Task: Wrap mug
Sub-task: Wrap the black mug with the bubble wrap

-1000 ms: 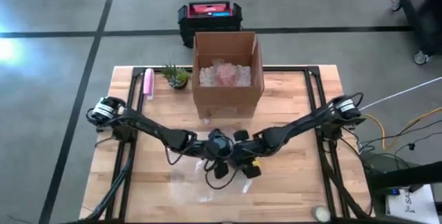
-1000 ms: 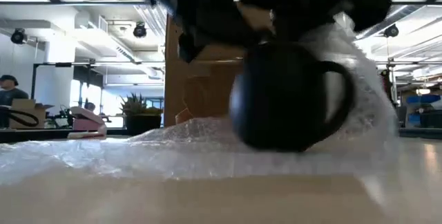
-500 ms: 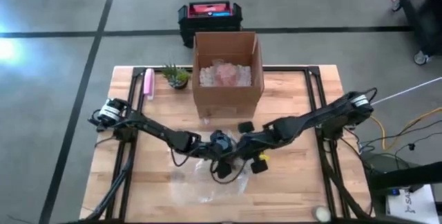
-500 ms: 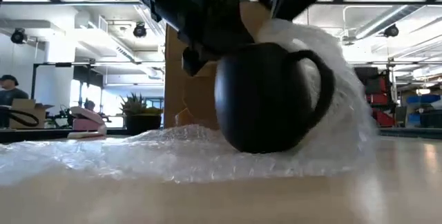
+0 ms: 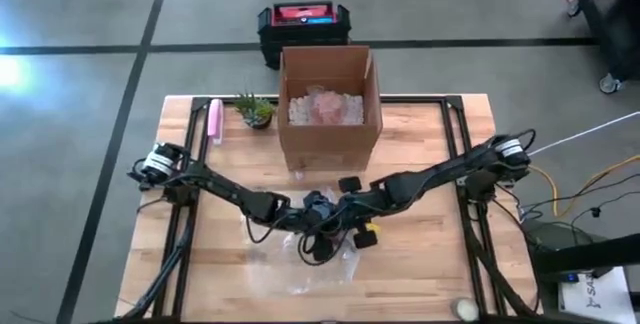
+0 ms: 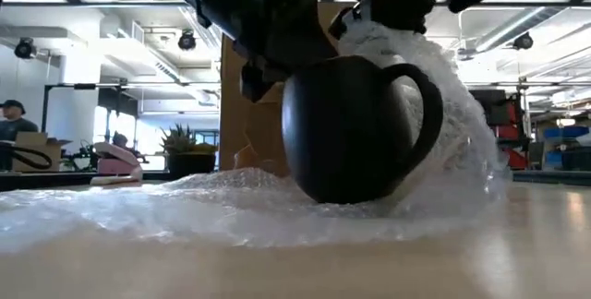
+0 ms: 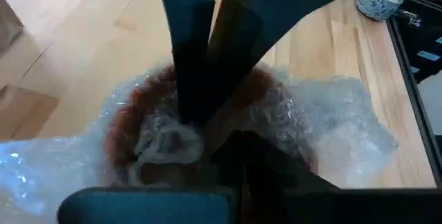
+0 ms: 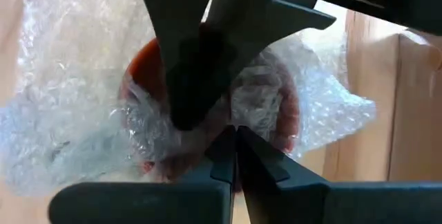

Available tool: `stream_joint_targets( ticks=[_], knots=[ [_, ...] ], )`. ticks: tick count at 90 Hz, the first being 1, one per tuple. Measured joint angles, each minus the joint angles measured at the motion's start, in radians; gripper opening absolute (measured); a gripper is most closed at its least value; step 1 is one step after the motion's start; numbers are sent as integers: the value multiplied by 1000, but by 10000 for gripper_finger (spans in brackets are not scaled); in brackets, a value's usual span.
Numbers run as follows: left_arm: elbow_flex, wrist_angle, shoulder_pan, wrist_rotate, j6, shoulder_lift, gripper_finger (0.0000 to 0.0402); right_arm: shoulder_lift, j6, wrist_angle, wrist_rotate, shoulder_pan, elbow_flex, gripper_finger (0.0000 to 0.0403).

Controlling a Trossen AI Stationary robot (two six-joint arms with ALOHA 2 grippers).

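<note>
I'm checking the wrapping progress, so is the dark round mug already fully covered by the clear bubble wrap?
No: in the low view the dark round mug shows bare, with the clear bubble wrap only beneath and behind it.

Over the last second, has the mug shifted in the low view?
Yes. The mug has slid toward the picture's left, now overlapping more of the cardboard box behind it.

Cardboard box walls off table's far middle; both arms crowd centre over mug on bubble wrap; near table edge open.
</note>
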Motion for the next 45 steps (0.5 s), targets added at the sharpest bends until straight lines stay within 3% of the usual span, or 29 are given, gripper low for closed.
stream_joint_targets(
  ticks=[45],
  knots=[
    [3, -154, -13, -5, -34, -201, 0, -84, -13, -79, -1, 2, 30, 0]
  ],
)
